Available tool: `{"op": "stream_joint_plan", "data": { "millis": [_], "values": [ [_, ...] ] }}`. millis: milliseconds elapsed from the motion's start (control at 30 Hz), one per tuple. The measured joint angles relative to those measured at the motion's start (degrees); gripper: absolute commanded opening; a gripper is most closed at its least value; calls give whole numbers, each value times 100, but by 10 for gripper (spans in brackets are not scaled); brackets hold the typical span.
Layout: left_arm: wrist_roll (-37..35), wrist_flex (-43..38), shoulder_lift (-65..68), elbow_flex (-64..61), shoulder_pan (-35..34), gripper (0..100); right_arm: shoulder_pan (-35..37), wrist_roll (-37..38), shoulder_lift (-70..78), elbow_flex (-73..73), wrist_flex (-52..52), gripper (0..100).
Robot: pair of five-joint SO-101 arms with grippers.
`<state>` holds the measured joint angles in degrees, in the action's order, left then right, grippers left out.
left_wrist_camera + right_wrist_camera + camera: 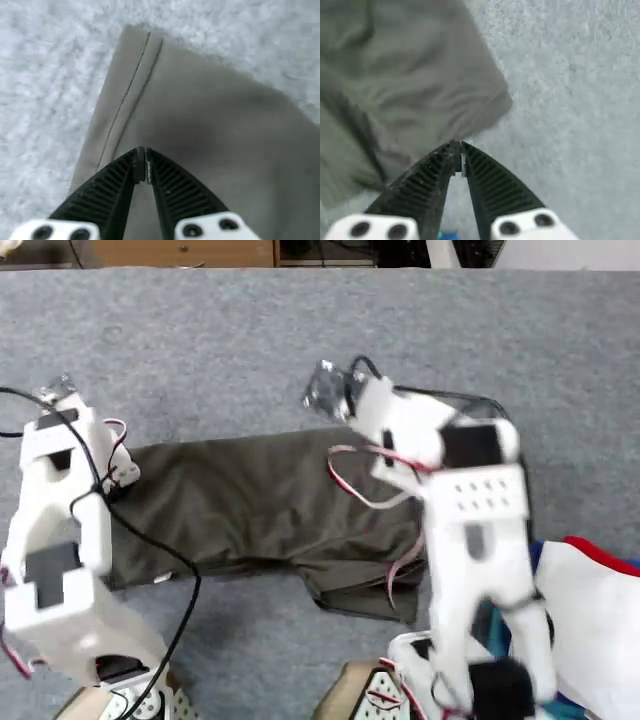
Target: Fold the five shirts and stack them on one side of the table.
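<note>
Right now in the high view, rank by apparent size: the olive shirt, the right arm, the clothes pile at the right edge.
1. olive shirt
2. right arm, a close second; it is nearer the camera, so this order is unsure
3. clothes pile, cut off by the frame edge

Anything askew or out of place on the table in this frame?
The dark olive shirt lies crooked on the grey carpeted table: its near edge is unevenly folded, with a flap jutting out toward the front. The white, red and blue clothes at the table's edge are heaped loosely, not stacked flat.
</note>
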<state>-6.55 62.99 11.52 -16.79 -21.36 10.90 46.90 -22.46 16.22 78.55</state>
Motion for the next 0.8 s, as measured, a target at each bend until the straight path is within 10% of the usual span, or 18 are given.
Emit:
{"op": "stream_joint_plan", "data": {
  "millis": [800],
  "values": [
    [1152, 281, 1143, 1398, -378, 19, -721, -1310, 4334, -607, -2593, 5]
  ]
}}
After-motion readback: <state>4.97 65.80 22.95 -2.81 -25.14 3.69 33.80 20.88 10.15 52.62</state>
